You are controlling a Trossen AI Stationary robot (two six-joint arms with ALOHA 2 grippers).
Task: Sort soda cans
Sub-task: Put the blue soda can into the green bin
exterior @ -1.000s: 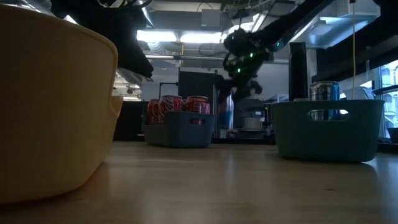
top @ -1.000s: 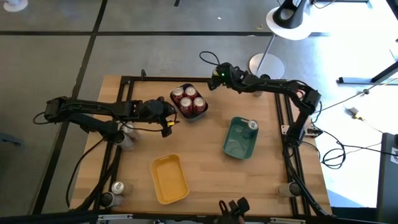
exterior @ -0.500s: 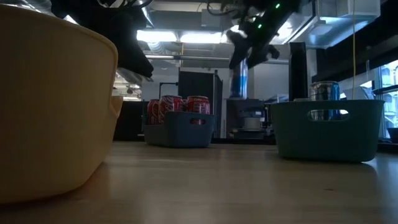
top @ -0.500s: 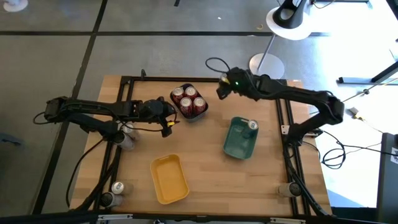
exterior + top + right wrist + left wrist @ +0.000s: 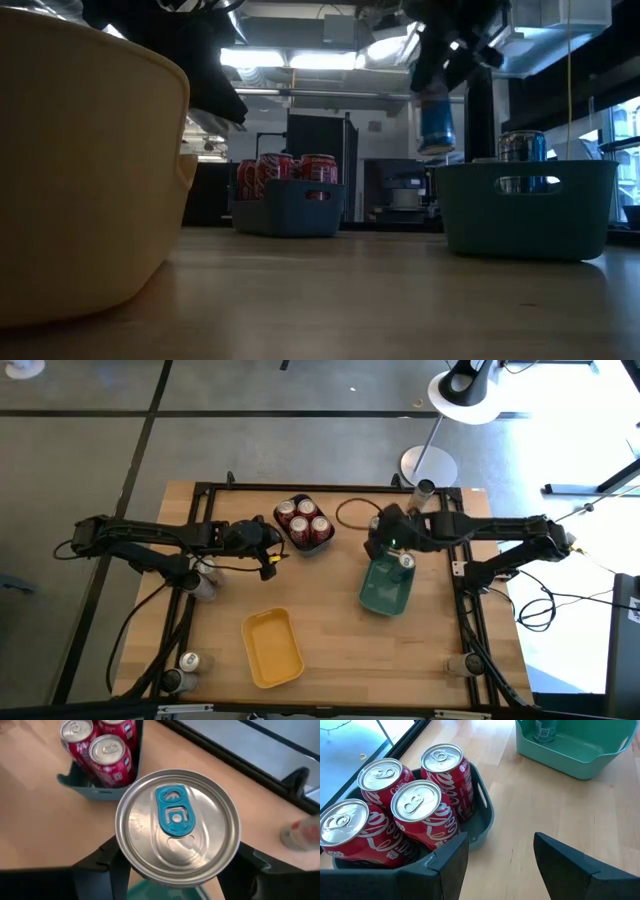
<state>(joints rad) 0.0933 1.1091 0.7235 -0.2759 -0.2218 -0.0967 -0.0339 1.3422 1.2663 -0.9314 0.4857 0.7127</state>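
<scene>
both arms are dark, nearly black, built of slim jointed links; a thin black cable loops off the right arm near its wrist; a small green light glows on the right arm's wrist housing; a yellow mark sits by the left claw; the left claw's fingers are flat, matte dark wedges.

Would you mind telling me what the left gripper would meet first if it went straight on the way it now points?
Probably bare table: the left gripper aims past the dark blue tray of red cans, toward the teal tray farther on.
</scene>
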